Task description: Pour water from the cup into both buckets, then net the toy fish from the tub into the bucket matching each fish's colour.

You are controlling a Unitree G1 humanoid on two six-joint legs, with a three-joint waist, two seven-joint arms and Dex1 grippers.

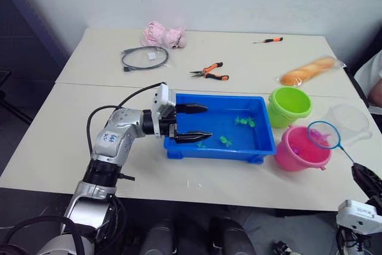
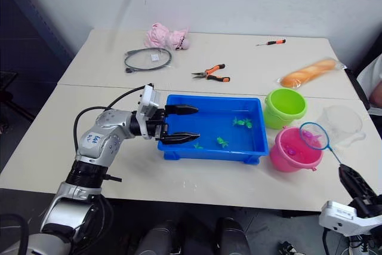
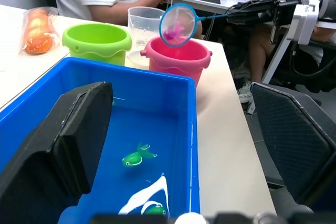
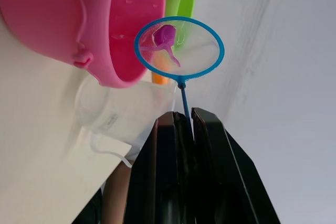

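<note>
Nearest, at the table's front right edge, the right gripper [image 4: 184, 124] has its two black fingers pinched together on the thin blue handle of the small round net with a light blue rim and sheer mesh [image 1: 324, 135]. The hoop hangs over the far rim of the hot pink round plastic bucket [image 1: 298, 150] with a magenta-pink toy fish [image 4: 165, 36] caught in the mesh. On the left, the left gripper [image 1: 192, 122] reaches in over the near-left end of the shallow rectangular bright blue plastic tub [image 1: 250, 149], its fingers spread wide apart, one over the water and one along the front rim, holding nothing. Small green toy fish [image 1: 226, 141] float in the tub ahead of those fingers, well apart from them. Just beyond the pink bucket stands the lime green round plastic bucket [image 1: 289, 106], and to its right the clear plastic cup with a side handle [image 1: 350, 122]. Farther back lie orange-handled pliers [image 1: 209, 73], a coiled grey cable [image 1: 144, 58], a bagged bread loaf [image 1: 309, 70], a small screwdriver [image 1: 268, 40] and a crumpled pink cloth [image 1: 162, 34].
</note>
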